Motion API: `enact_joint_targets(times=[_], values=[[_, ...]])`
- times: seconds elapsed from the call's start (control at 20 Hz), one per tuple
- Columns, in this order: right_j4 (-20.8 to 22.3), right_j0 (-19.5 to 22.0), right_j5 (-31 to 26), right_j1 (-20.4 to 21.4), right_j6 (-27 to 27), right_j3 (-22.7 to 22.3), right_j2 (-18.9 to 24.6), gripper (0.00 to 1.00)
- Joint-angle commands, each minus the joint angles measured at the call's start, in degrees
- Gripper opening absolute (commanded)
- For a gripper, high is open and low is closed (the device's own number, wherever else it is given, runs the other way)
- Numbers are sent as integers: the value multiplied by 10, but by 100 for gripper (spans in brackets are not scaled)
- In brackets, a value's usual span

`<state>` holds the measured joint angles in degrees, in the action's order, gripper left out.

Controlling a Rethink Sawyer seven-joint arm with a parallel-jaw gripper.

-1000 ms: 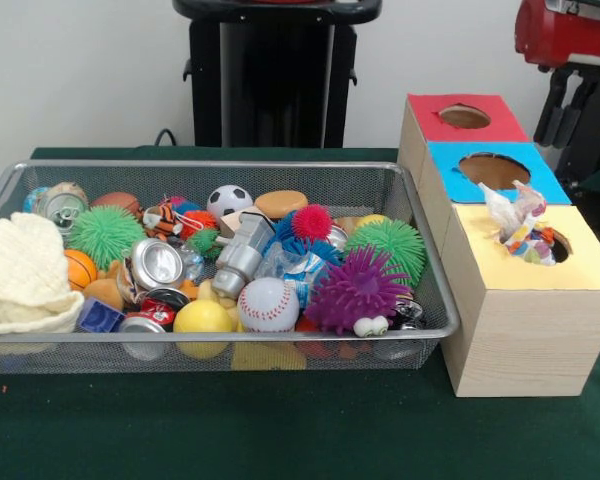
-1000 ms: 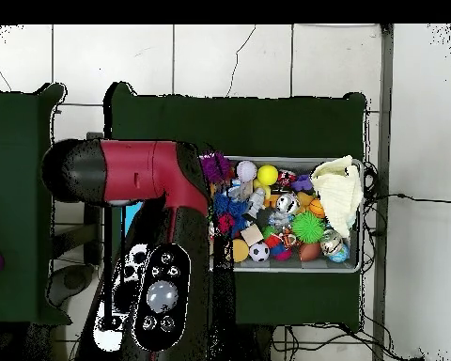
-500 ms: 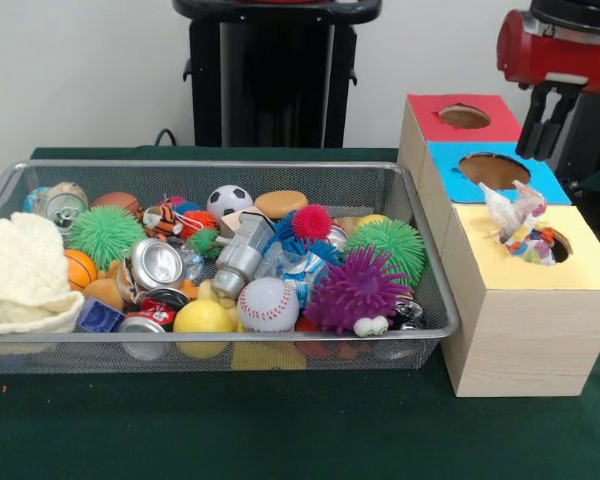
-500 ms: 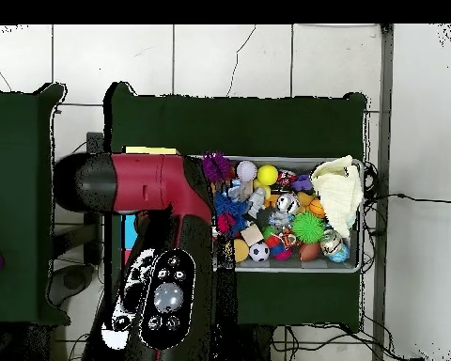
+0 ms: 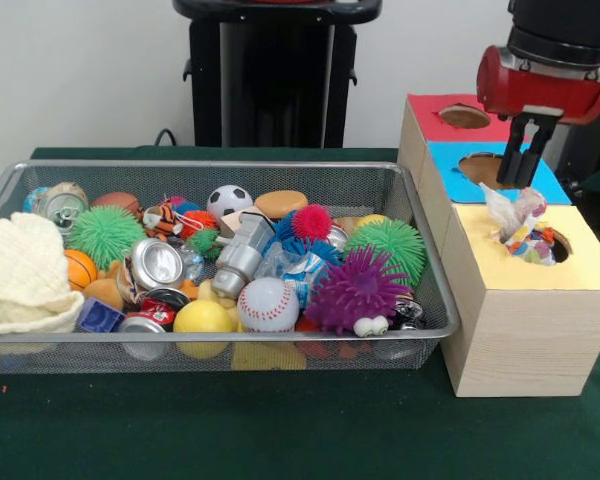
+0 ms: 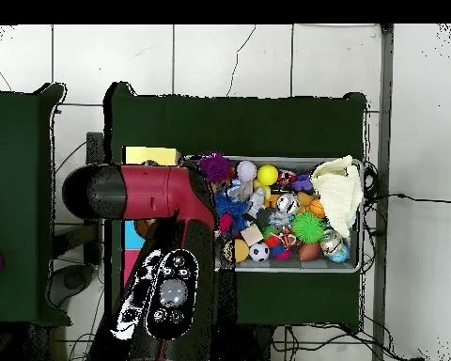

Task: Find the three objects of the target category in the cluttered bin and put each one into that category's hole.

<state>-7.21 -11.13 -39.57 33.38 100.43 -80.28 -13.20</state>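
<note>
My gripper (image 5: 521, 160) hangs empty over the sorting box, its two dark fingers (image 5: 528, 160) pointing down with only a narrow gap between them, nearly pressed together and pinching nothing. It sits above the blue-topped section (image 5: 540, 183), just behind the yellow-topped section (image 5: 580, 265), whose hole (image 5: 558, 243) is stuffed with a crumpled pale wrapper-like thing (image 5: 520, 222) that sticks up out of the opening and is not fully down. The hole in the red-topped section (image 5: 464, 116) beyond looks empty, and the blue hole (image 5: 490, 170) shows nothing inside that I can make out. From above, my arm (image 6: 159, 202) covers most of the box, so only parts of the yellow, blue and red tops peek out beside the bin. Beside the box, the wire bin (image 5: 428, 260) is crowded: a baseball (image 5: 268, 304), a soccer ball (image 5: 229, 200), a yellow ball (image 5: 202, 318), spiky purple (image 5: 358, 288) and green (image 5: 388, 246) balls, crushed cans (image 5: 156, 264) and a cream cloth (image 5: 22, 272). I judge that one item of the target kind has reached its hole, though poorly seated; I cannot tell whether more lie beneath it. If not, two remain to be dug out of the bin.
</note>
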Motion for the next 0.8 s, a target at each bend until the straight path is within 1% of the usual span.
enact_joint_targets(times=[0.05, 0.65, 0.8], values=[[-10, 9, 21, -35, 118, -49, 32, 0], [-14, 20, 57, -47, 111, -53, 44, 0], [-13, 9, 56, -50, 127, -61, 31, 0]])
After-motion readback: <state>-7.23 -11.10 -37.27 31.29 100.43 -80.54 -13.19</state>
